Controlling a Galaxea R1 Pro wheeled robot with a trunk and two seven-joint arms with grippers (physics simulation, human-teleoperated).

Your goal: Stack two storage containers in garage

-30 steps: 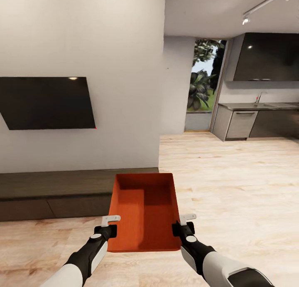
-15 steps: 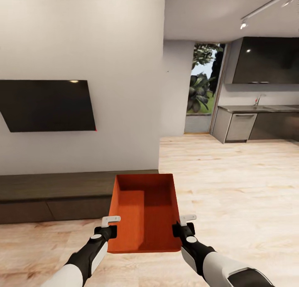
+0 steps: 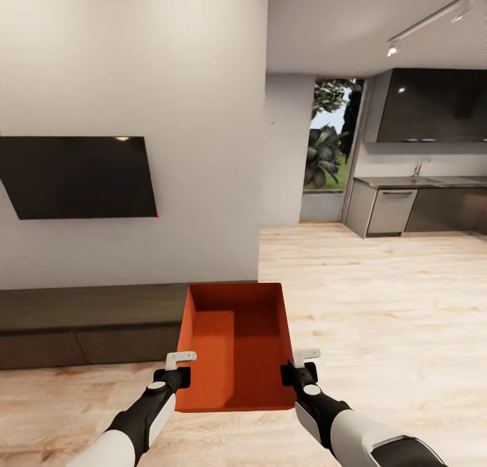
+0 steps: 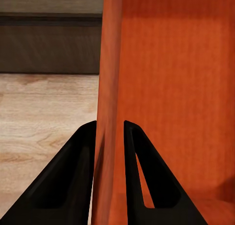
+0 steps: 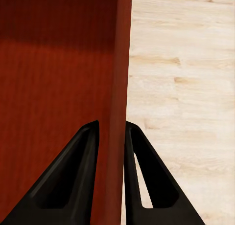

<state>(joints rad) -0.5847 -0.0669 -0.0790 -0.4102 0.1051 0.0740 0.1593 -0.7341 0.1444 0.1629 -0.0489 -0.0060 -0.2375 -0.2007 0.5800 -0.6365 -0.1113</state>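
Straightening up, apparently, since the TV [image 3: 78, 177] and bench [image 3: 101, 315] sink lower, both grippers [image 3: 181, 367] [image 3: 299, 364] keep clamping the storage container [image 3: 235, 345] walls for carrying garageward.

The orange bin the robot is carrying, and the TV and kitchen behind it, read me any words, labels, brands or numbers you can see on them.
None: no readable text.
The storage container, held by the left gripper and right gripper, has plain walls.
The TV is a blank black screen.
The kitchen cabinets carry no visible label.
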